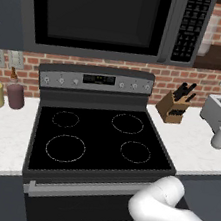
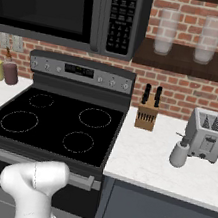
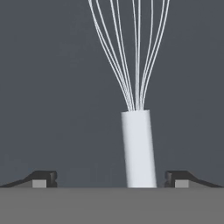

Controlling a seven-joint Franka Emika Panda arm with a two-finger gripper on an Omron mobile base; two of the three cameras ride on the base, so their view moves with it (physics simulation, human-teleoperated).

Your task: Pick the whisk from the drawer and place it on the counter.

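Lying on the dark floor of the drawer [image 3: 48, 87], the whisk [image 3: 138, 144] was seen in the hand view with its long axis running from six to twelve o'clock, wire head at twelve. Its pale handle was framed between the tips of the gripper [image 3: 112, 179], slightly toward three o'clock. The jaws were spread wide, released and grasping nothing, so a closing squeeze across the handle was judged the coming move.

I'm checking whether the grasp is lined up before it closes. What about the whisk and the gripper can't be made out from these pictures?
- Whisk, hand view: the top edge cuts off its wire head; the handle's lower end is hidden at the bottom, so its length is unknown.
- Gripper, hand view: open, tips on either side of the handle; whether they are level with it is unclear.
- Drawer, hand view: plain dark surface behind the whisk, no edges visible.
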